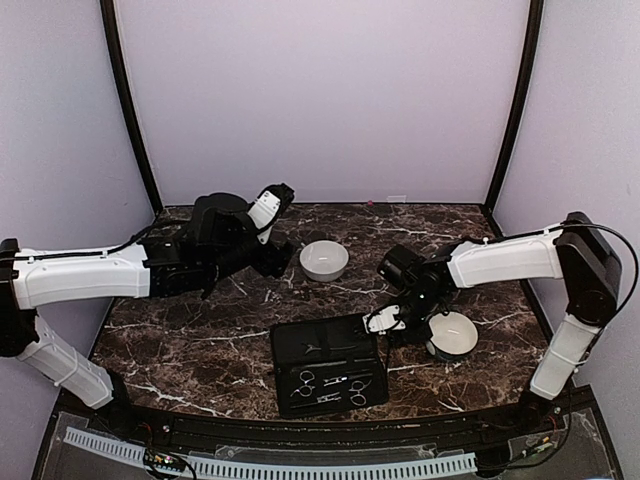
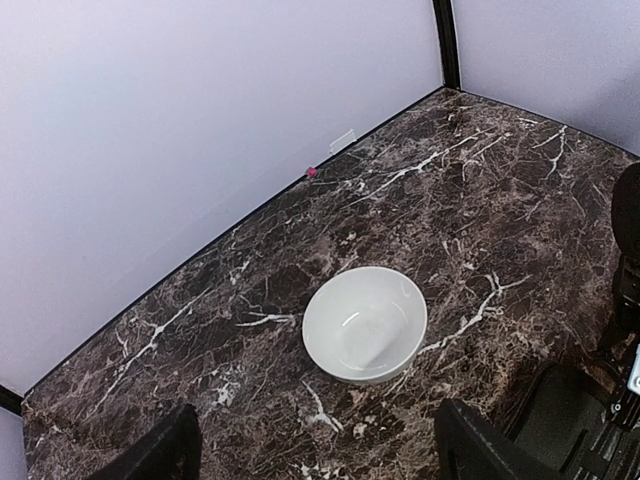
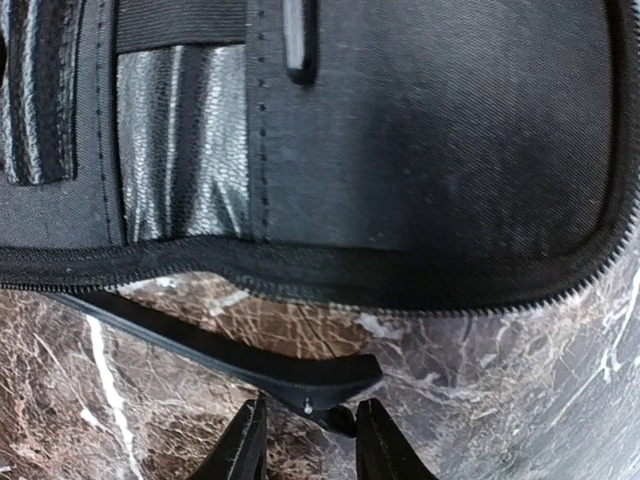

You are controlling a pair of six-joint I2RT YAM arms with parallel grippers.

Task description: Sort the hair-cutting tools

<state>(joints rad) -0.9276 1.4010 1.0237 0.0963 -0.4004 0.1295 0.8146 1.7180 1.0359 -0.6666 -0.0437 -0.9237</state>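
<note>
A slim black hair clip [image 3: 215,348] lies beside the open black case [image 3: 400,150], its hinged end between my right gripper's [image 3: 310,445] fingertips, which are still part open around it. In the top view my right gripper [image 1: 385,321] is low at the case's [image 1: 328,365] upper right corner. Silver scissors [image 1: 305,381] and other thin tools [image 1: 352,386] sit in the case's near half. My left gripper [image 2: 318,465] is open and empty, hovering left of a white bowl [image 2: 365,323]; it also shows in the top view [image 1: 279,258].
One white bowl [image 1: 324,260] stands at the middle back and another white bowl [image 1: 452,334] right of the case, beside my right wrist. Purple walls close in the marble table [image 1: 200,340] on three sides.
</note>
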